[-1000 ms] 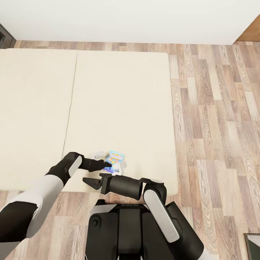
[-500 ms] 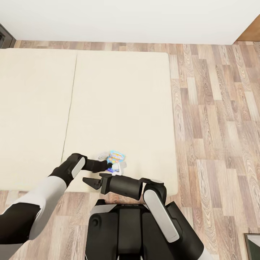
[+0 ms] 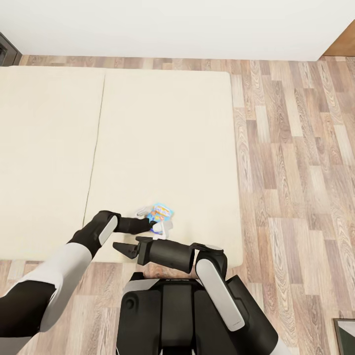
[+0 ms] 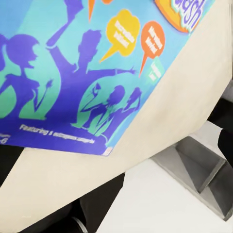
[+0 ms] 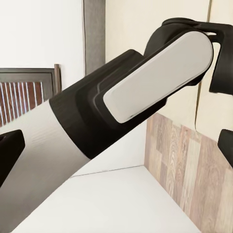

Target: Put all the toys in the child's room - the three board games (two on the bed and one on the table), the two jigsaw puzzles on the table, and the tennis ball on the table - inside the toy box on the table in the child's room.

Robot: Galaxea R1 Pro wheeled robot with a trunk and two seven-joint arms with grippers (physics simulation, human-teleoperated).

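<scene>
- Even, bright, shadowless light washes the beige bed [image 3: 162, 143] and the plank floor [image 3: 296, 172], with no visible source and no glare.
- The head view renders crisp to its edges, floorboards splaying outward toward the corners.
- Close beneath the left gripper [image 3: 155, 221], the blue board game [image 4: 82, 73] prints soft, its small lettering blurred.
- Near the right gripper [image 3: 123, 248], the left arm [image 5: 121, 107] shows gentle shading.
</scene>
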